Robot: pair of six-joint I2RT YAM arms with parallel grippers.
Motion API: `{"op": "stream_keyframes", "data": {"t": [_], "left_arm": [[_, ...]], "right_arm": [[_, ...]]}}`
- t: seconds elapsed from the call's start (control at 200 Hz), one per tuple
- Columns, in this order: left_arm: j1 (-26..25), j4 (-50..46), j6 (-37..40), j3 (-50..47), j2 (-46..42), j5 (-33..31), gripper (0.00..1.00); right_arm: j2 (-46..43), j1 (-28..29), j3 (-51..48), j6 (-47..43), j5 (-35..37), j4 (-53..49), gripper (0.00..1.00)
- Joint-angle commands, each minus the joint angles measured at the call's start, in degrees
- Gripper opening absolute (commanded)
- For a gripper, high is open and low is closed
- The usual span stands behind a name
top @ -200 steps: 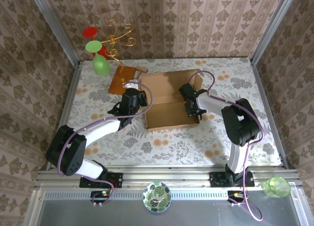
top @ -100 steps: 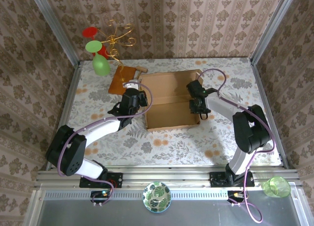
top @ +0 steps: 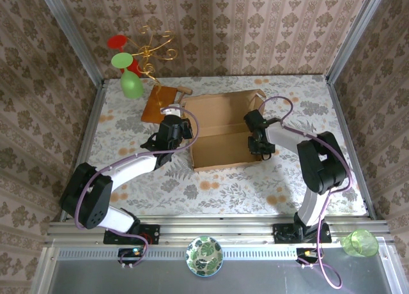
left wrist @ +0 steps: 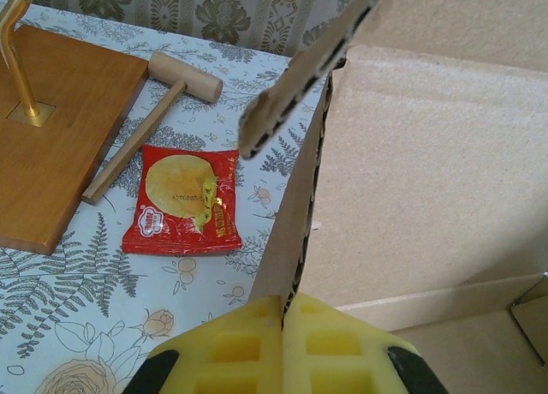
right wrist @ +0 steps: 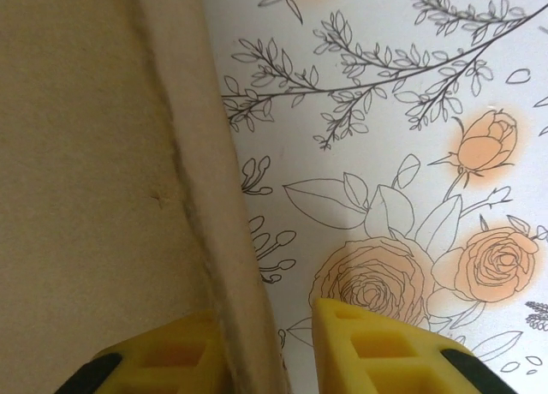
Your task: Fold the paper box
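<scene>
Paper box [top: 220, 133] half formed: side walls up, top open. Left pincer [left wrist: 282, 325] clamps left wall. Right pincer [right wrist: 267, 330] straddles right wall, fingers parted. Closing not yet done.

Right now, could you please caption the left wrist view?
Left gripper clamps a wall of the paper box, snack packet and mallet alongside.

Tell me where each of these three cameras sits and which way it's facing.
Top: above and behind, looking down on the table; left arm, right arm, box.
Left wrist: faces along left gripper, shut on a box wall; snack packet beyond.
Right wrist: looks down; right gripper straddles a box wall.
Shared: all show the box.
</scene>
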Motion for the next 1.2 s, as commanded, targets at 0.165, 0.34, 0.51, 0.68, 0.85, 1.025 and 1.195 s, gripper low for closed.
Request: {"op": "stream_keyframes", "data": {"t": [0.165, 0.34, 0.51, 0.68, 0.85, 1.025, 1.195], "left_arm": [[-0.2, 0.1, 0.7, 1.7, -0.1, -0.5, 0.00], [-0.2, 0.1, 0.7, 1.9, 0.1, -0.3, 0.00], [-0.2, 0.2, 0.8, 1.9, 0.0, -0.3, 0.00], [-0.2, 0.4, 0.7, 1.7, 0.2, -0.3, 0.00], [-0.1, 1.2, 1.6, 1.3, 0.3, -0.3, 0.00], [-0.1, 3.0, 3.3, 1.3, 0.9, -0.1, 0.00], [-0.1, 4.9, 4.7, 1.0, 1.5, 0.4, 0.00]], "right_arm": [[2.5, 0.8, 0.0, -0.3, 5.4, -3.7, 0.17], [2.6, 1.9, 0.7, -1.1, 7.4, -4.0, 0.04], [2.9, 4.0, 1.1, -1.0, 11.1, -5.2, 0.00], [0.0, 4.1, 0.0, -0.9, 8.2, -3.7, 0.22], [-8.4, 4.1, 2.7, -1.3, 5.5, -6.4, 0.48], [-15.9, 3.3, 6.3, -0.1, -0.8, -10.2, 0.56], [-21.5, 0.7, 11.2, 3.6, -5.6, -13.6, 0.54]]}}
